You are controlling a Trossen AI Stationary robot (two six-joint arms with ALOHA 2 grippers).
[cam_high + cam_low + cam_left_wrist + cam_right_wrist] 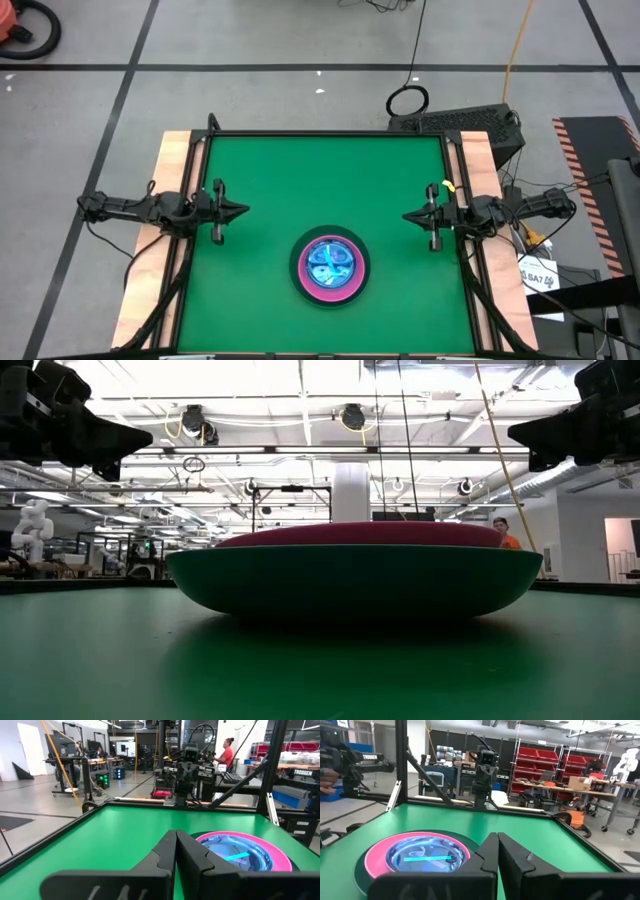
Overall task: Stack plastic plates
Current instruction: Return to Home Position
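Plates sit as one stack, lower ctr of the high view, on the green table, a bit right of the table's middle and nearer its btm edge. Lowest and widest is the dark green plate, flat on the mat. It fills the middle of the low view, w/ a thin band of hot pink plate showing just above its rim. From above the pink makes a ring inside the dark one, and inside that lies a translucent cyan plate, topmost, w/ pinkish tint showing through. How many small plates are nested under it I can't tell. A black plate can't be made out either.

Nothing touches the stack. L gripper hangs at left of the high view, near the table's left edge, fingers pressed together to a point, holding nothing, aimed toward frame right. R gripper mirrors it at right, near the right edge, also closed & empty, aimed toward frame left. Both are well apart from the stack, which lies btwn them and lower in frame.

Wood strips border the table's left and right sides. A person in a red top stands in the room, upper right of the left wrist view.
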